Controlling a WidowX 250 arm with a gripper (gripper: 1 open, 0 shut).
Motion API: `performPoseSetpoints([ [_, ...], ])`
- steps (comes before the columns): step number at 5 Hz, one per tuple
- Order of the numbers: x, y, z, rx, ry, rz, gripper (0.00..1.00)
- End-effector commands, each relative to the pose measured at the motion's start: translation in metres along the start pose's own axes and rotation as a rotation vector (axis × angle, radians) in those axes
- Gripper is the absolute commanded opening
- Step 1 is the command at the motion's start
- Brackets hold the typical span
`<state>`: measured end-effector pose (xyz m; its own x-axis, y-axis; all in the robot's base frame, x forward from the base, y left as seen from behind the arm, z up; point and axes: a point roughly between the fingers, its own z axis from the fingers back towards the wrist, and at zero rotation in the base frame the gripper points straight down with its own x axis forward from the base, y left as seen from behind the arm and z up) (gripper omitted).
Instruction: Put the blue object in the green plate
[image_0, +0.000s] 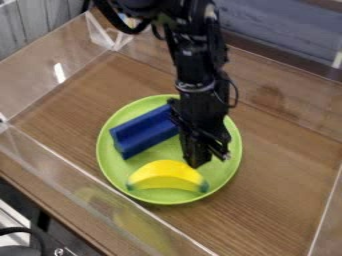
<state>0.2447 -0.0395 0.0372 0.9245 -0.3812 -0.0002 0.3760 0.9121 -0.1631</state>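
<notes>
The blue object (142, 131), a dark blue ridged block, lies in the left half of the green plate (225, 172), resting on the plate's floor. My gripper (202, 157) points straight down over the right half of the plate, to the right of the block and just above the yellow banana. Its fingers are shut with nothing between them, and they do not touch the block.
A yellow banana (166, 177) lies in the front part of the plate. The plate sits on a wooden table top (287, 120) enclosed by clear plastic walls (40, 150) on all sides.
</notes>
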Motion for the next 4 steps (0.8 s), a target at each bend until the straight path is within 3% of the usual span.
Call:
performPoseSetpoints([
  [1, 0.0040, 0.0043, 0.0041, 0.014, -0.026, -0.006, 0.00],
  [4, 0.0027, 0.0141, 0.0094, 0.019, -0.030, -0.003, 0.00],
])
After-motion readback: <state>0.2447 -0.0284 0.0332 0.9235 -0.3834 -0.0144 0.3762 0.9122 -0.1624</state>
